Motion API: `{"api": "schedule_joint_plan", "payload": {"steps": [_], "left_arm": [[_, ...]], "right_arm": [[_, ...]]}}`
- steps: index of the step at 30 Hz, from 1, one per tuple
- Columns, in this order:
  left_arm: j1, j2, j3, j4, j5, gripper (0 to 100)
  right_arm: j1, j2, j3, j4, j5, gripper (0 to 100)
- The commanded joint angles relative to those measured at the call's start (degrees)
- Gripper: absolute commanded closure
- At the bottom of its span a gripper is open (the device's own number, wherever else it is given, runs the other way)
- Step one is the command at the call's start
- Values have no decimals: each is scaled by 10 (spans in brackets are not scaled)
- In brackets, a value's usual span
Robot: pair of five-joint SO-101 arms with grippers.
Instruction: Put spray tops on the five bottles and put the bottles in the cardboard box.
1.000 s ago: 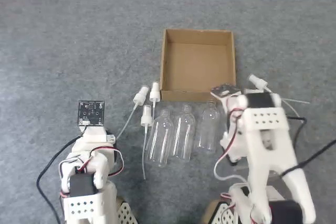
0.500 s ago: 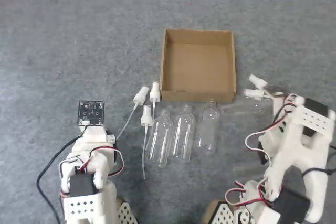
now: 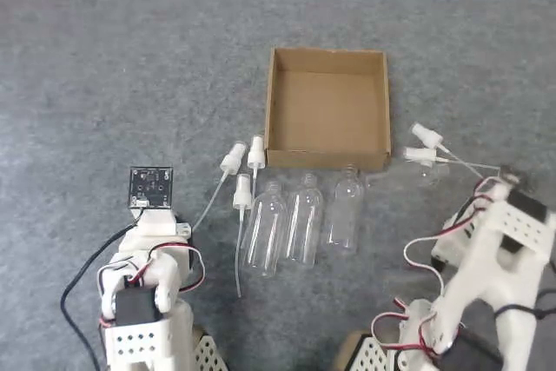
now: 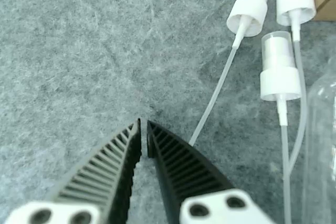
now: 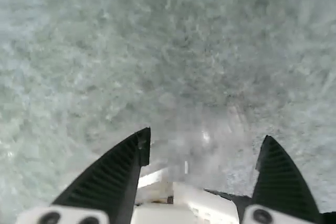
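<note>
Right pincer (image 5: pixel 206 135) wide, left pincer (image 4: pixel 144 122) narrow — grab spray top (image 3: pixel 420 155) right of cardboard box (image 3: pixel 327 159) by collar, not tube.

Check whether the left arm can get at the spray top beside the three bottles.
Probably yes. That spray top lies ahead and to the right of the left jaws with another spray top's tube between; the jaws are shut and must open first.

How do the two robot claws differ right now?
The left claw is closed tight; the right claw is spread wide open. The left claw hangs near three white spray tops; the right claw hangs over grey carpet. Both are black and hold nothing.
</note>
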Motion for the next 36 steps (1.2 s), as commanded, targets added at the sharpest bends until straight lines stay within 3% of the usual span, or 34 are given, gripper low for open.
{"api": "schedule_joint_plan", "payload": {"steps": [1,10,17,24,30,36], "left_arm": [[2,0,-7,-13,-3,987],[2,0,-7,-14,-3,987],[2,0,-7,-17,-3,987],[2,0,-7,-17,-3,987],[2,0,-7,-17,-3,987],[2,0,-7,-17,-3,987]], "right_arm": [[0,-11,50,-76,-10,708],[0,-16,153,-214,1,710],[0,-16,90,-203,193,710],[-51,-16,-122,35,348,728],[-204,-15,-223,197,461,948],[-349,-10,-189,234,493,986]]}}
